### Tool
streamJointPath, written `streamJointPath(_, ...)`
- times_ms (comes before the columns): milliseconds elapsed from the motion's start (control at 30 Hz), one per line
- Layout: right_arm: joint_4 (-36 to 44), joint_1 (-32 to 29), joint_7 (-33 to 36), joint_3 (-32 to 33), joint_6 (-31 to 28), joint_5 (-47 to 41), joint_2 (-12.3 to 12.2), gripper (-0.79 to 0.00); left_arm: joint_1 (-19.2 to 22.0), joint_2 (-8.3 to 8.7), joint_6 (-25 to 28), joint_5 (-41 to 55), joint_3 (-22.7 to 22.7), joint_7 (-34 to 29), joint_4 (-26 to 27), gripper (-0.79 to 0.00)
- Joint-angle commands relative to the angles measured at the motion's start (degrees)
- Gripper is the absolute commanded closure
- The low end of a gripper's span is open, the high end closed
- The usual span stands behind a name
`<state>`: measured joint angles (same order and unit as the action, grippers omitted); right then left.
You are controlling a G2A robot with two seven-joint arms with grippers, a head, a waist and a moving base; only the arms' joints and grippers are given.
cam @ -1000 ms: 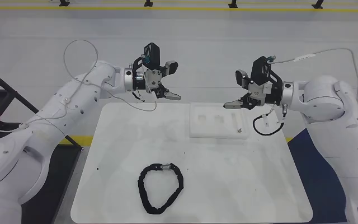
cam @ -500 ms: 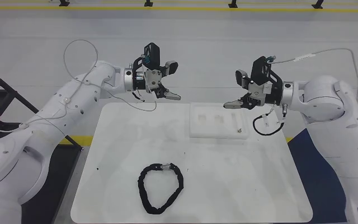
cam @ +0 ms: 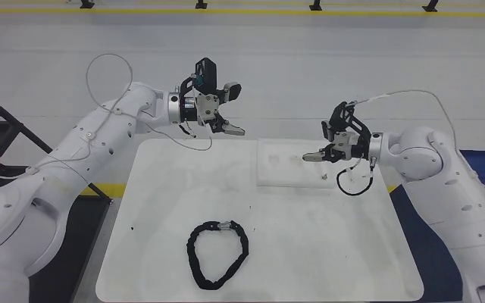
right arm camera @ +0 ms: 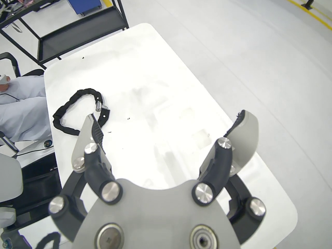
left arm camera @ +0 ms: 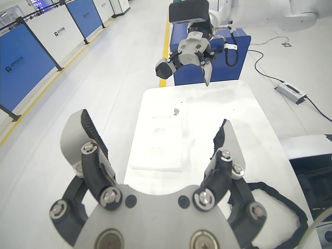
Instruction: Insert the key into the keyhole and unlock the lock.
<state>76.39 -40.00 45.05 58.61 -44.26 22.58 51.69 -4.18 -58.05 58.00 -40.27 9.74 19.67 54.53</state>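
A black chain lock (cam: 218,254) lies in a loop on the white table (cam: 318,242), toward the front left; its metal lock end (right arm camera: 98,104) faces the table's middle. A small key (cam: 324,176) sits on the white foam block (cam: 292,163) at the back; it also appears in the left wrist view (left arm camera: 176,111). My right gripper (cam: 318,148) hangs open just above the block's right end, close to the key, holding nothing. My left gripper (cam: 236,111) is open and empty, raised over the table's back left edge.
The foam block (left arm camera: 158,143) has several shallow recesses. A black shelf rack (right arm camera: 64,27) stands beyond the table's left side. A blue cabinet (left arm camera: 207,73) stands beyond its right side. Cables run along the floor there.
The right arm has dropped and swung in over the foam block, bringing its open gripper closer to the key. The left arm and the chain lock have not moved.
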Motion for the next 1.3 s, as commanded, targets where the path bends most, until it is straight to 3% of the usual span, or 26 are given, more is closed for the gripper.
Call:
streamJointPath(0, -1.32, -0.27, 0.47, -0.55, 1.84, 0.99, 0.08, -0.785, 0.00, 0.00, 0.00, 0.00, 0.00, 0.00, 0.01, -0.785)
streamJointPath(367, -3.38, -1.46, 10.81, -3.06, 26.41, 0.96, 0.80, -0.785, 0.00, 0.00, 0.00, 0.00, 0.00, 0.00, 0.01, -0.785)
streamJointPath(567, -3.93, -2.28, 12.85, -3.93, 34.31, -1.52, 1.45, -0.785, 0.00, 0.00, 0.00, 0.00, 0.00, 0.00, 0.01, -0.785)
streamJointPath(867, -8.64, 0.12, 14.75, -6.29, 39.05, -5.68, 3.27, -0.785, 0.00, 0.00, 0.00, 0.00, 0.00, 0.00, 0.01, -0.785)
streamJointPath(1267, -8.64, 0.12, 14.75, -6.29, 39.05, -5.68, 3.27, -0.785, 0.00, 0.00, 0.00, 0.00, 0.00, 0.00, 0.01, -0.785)
